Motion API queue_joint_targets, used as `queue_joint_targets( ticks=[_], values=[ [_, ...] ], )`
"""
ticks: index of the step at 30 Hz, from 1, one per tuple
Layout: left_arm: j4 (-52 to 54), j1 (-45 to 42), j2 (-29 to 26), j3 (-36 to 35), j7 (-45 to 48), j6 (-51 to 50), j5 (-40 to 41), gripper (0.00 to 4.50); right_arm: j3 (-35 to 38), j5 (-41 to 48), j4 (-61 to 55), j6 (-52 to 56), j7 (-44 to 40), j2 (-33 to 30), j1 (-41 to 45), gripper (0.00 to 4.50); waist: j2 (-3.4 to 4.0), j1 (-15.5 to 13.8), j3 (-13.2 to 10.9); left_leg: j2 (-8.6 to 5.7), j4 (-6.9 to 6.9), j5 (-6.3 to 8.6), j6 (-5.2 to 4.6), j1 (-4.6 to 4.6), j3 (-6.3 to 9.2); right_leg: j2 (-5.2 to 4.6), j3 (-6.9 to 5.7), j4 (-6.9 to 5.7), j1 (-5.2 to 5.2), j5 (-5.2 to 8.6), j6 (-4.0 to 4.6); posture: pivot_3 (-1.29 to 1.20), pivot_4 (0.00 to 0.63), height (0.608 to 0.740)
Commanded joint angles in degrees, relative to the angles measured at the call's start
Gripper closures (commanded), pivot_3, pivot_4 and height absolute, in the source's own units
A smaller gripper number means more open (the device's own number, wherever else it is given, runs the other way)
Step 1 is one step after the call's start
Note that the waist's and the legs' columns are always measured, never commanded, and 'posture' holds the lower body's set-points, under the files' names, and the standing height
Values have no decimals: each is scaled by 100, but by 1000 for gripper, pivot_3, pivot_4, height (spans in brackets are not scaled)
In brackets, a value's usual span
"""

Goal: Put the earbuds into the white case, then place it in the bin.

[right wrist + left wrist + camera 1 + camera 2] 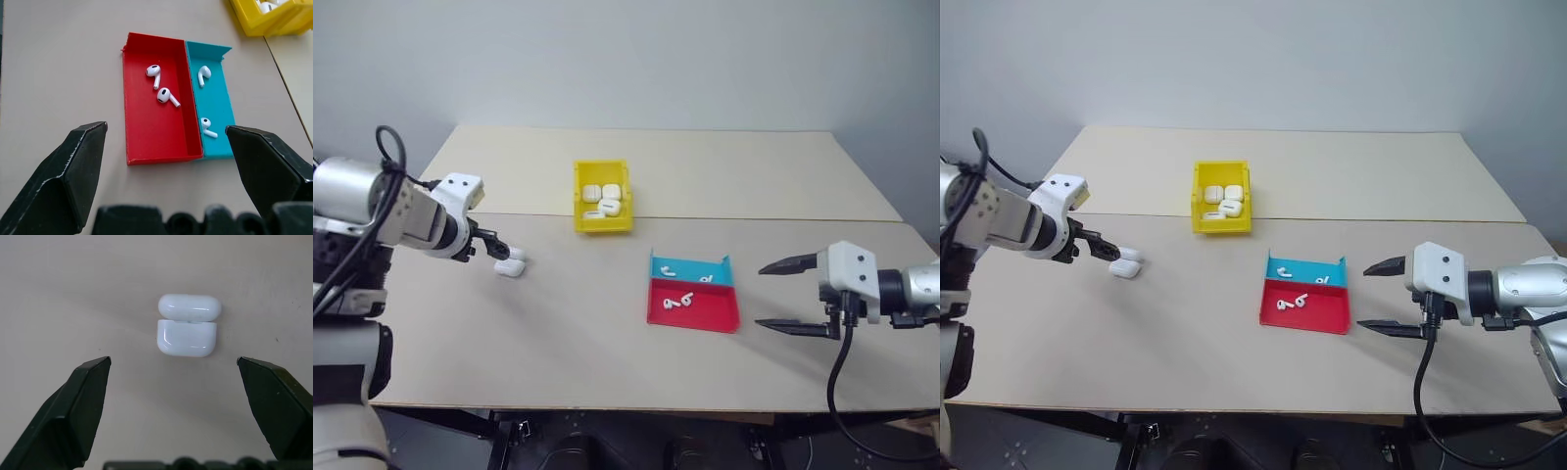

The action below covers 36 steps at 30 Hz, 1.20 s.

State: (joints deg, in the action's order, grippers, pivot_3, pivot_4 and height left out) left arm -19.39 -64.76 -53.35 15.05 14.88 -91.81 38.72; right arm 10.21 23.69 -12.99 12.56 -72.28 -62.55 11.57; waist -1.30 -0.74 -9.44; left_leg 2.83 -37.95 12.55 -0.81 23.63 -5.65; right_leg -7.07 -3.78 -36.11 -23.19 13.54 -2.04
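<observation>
One white case [187,325] lies on the table's left part, its lid hinged back. My left gripper [497,251] points down at it, open, fingers [83,396] short of it and wide on either side. The earbuds [166,95] lie in a shallow tray: two in the red half, two [204,73] in the blue half. My right gripper [760,296] hovers open just right of that tray with nothing between its fingers. The yellow bin [604,226] stands behind the middle of the table and holds several white cases [610,207].
The red-and-blue tray [724,320] sits right of centre, between the bin and my right gripper. A seam runs across the table behind the tray, and the table's front edge lies close below both arms.
</observation>
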Motion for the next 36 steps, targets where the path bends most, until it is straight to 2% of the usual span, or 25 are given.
queue_joint_targets(
  ticks=[1, 5, 11, 15, 20, 36],
  values=[
    [-663, -484, 108, 590, 703, 358, -562, 0, 239, 52, -178, 141, 91, -59, -81, 28, 0, -1, 0, 0, 0, 0, 0, 0, 0, 0, 0, 0, 1, 0, 0, 0, 150, 740],
    [-1337, -683, 246, 1451, 1715, 1318, -1314, 0, 285, 81, -252, 255, 169, -40, -157, 28, 0, 6, 0, 0, -1, 1, -1, 4, -2, 0, -2, -1, -3, 0, 0, 0, 150, 740],
    [-2824, -1183, 687, 1972, 2824, 1962, -2180, 0, 362, 123, -388, 458, 266, -50, -274, 28, -6, 0, -4, 0, -10, 2, -4, 18, -5, 0, -3, -1, -13, 0, 0, 0, 150, 740],
    [-3726, -1446, 1034, 1871, 3130, 2103, -2552, 0, 383, 21, -438, 543, 379, -44, -400, 28, -6, 1, -4, 1, -21, 6, -10, 25, -6, -1, -3, 2, -13, 2, -4, 0, 150, 740],
    [-4321, -1614, 1279, 1657, 3298, 2155, -2871, 0, 369, -7, -491, 702, 515, -54, -452, 28, -8, 11, -4, 2, -27, 22, -38, 25, -3, -2, -4, -2, -13, 3, -6, 0, 150, 740],
    [-4891, -1468, 1888, 1035, 3112, 2467, -3552, 0, 335, -88, -460, 828, 706, -57, -486, 28, -9, 8, -5, 2, -32, 22, -37, 29, 1, -2, -6, -4, -12, 3, -7, 0, 150, 740]
  ],
)
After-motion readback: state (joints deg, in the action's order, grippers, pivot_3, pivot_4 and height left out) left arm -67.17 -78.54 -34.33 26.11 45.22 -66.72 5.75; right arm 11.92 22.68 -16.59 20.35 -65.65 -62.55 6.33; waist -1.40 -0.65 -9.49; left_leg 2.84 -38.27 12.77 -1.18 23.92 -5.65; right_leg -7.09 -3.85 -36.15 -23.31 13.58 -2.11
